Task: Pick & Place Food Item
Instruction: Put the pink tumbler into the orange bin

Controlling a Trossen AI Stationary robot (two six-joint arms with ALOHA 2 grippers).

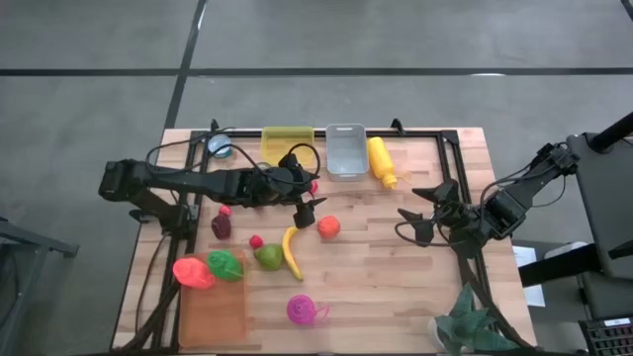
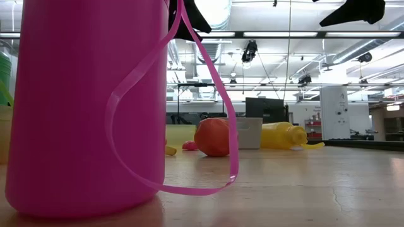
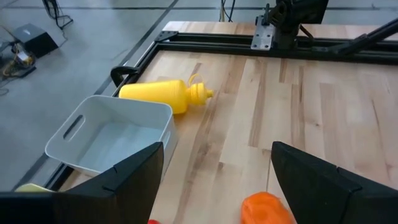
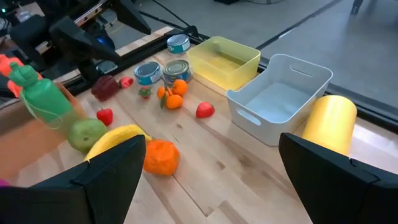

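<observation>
An orange [image 1: 328, 226] lies on the wooden table near its middle, with a banana [image 1: 290, 252] and a green apple [image 1: 268, 256] resting just nearer the front edge. My left gripper [image 1: 309, 195] hangs open above the table, a little left of and beyond the orange. In the left wrist view the gripper [image 3: 217, 165] has nothing between its fingers, and the orange [image 3: 267, 210] shows low by one finger. My right gripper [image 1: 420, 213] waits open over the table's right part. Its wrist view shows the gripper [image 4: 211, 162] looking across at the orange [image 4: 161, 157].
At the far edge stand a yellow bin [image 1: 287, 140], a white bin [image 1: 345, 150] and a lying yellow bottle [image 1: 383, 161]. A pink cup [image 1: 305, 310] stands near the front. An orange tray [image 1: 213, 311] at the front left carries a green bottle [image 1: 226, 264]. Small fruits and cans [image 4: 148, 72] lie scattered.
</observation>
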